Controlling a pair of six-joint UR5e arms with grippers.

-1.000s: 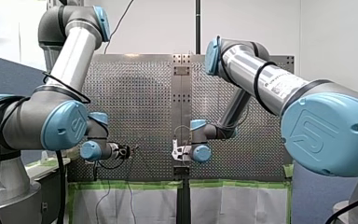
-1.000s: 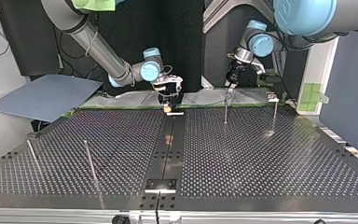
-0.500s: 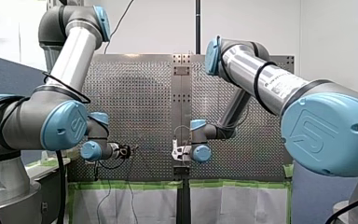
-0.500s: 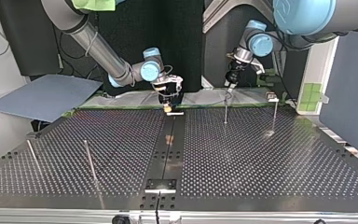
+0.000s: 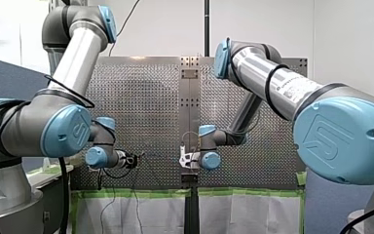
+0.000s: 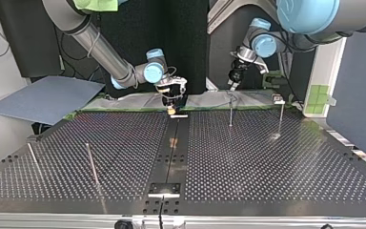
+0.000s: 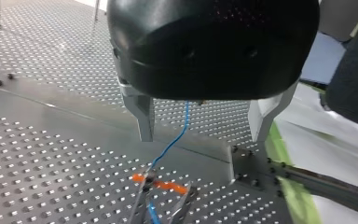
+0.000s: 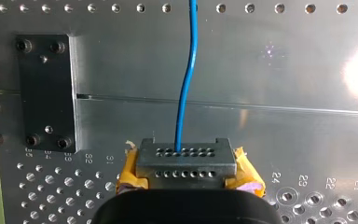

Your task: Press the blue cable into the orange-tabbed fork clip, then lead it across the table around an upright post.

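So, top view, front to back. Closest to the camera, the near posts [image 6: 91, 164] stand at the left of the perforated table [image 6: 267, 181]. Further back on the right are the far posts [image 6: 230, 112], both upright. Right at the back edge, my right gripper [image 6: 174, 106] sits low over the smooth centre strip [image 6: 174, 143]. My left gripper [image 6: 232, 85] hangs in the air just above the tip of the inner far post.

Right wrist cam: the yellow-padded fingers [image 8: 186, 154] are held apart, gripping a metal block with holes that the blue cable [image 8: 189, 79] comes out of. The cable runs straight ahead from the block over the strip.

Left wrist cam: the metal fingers [image 7: 144, 116] are spread wide and gripping nothing. The cable drops between them without touching either one. From there it goes past the orange tab and down between the prongs of the orange-tabbed fork clip [image 7: 168, 185], which sits at the tip of the inner far post just ahead of that gripper.
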